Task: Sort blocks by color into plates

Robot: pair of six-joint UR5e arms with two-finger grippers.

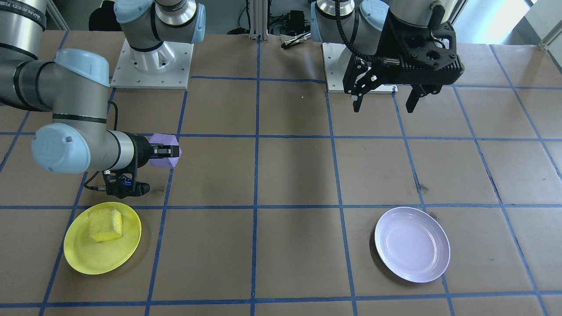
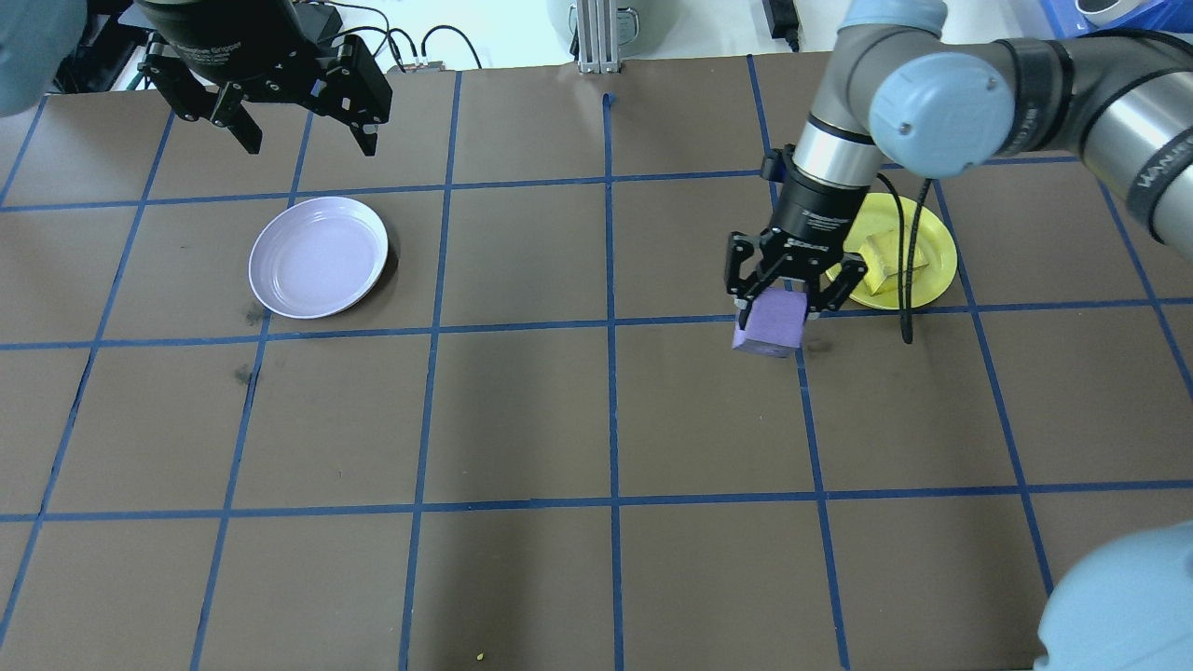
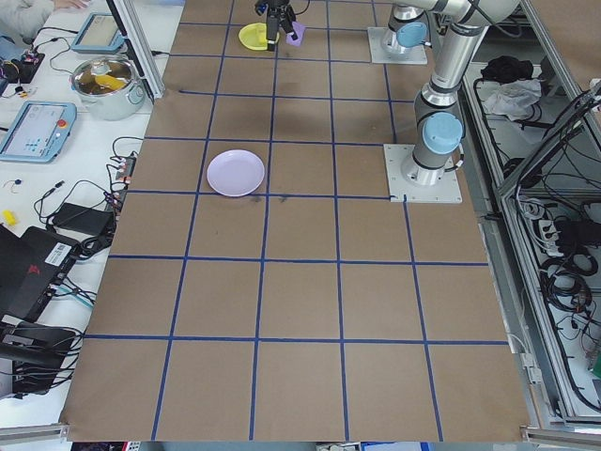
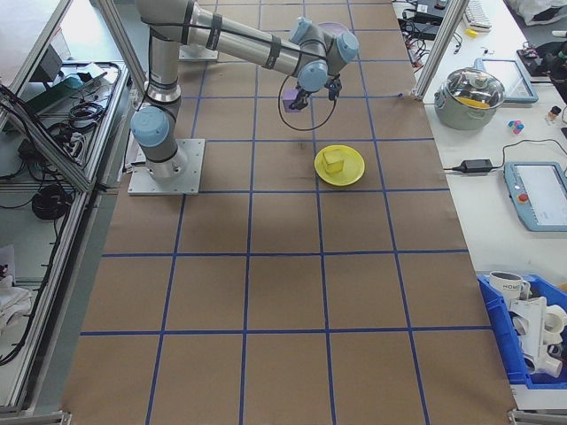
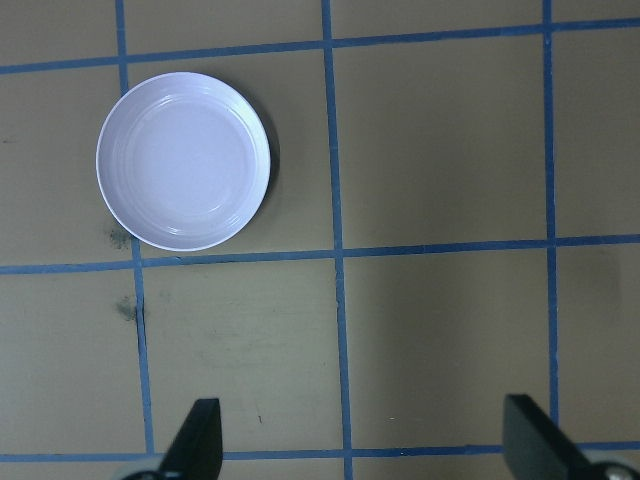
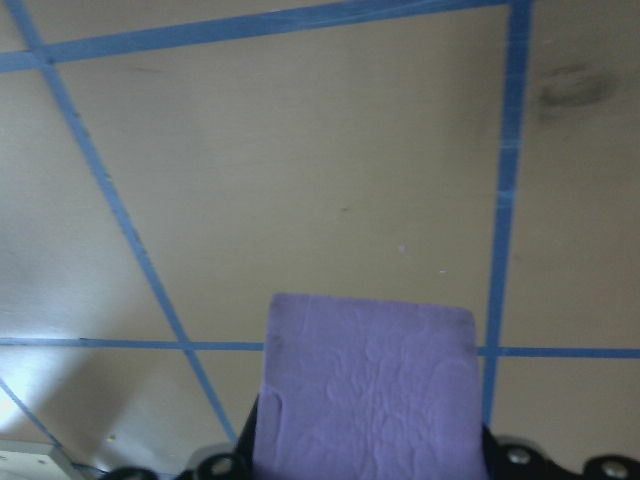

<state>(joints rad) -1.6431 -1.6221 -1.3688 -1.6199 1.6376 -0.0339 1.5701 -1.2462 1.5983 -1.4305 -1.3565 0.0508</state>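
My right gripper (image 2: pixel 775 315) is shut on the light purple block (image 2: pixel 769 334) and holds it above the brown table, just beside the yellow plate (image 2: pixel 935 272). The right wrist view shows the purple block (image 6: pixel 365 390) filling the bottom between the jaws. A yellow block (image 1: pixel 105 224) lies inside the yellow plate (image 1: pixel 83 259). The lavender plate (image 1: pixel 412 244) sits with nothing in it on the other side of the table, and it also shows as the lavender plate (image 5: pixel 183 160) in the left wrist view. My left gripper (image 2: pixel 310 147) hangs open, high behind that plate.
Blue tape lines (image 2: pixel 610 326) divide the brown table into squares. The two white arm base plates (image 1: pixel 153 66) stand along the robot's edge. A side bench holds a steel pot (image 4: pixel 477 96), tablets and cables, and a blue bin (image 4: pixel 523 336) stands at its near end.
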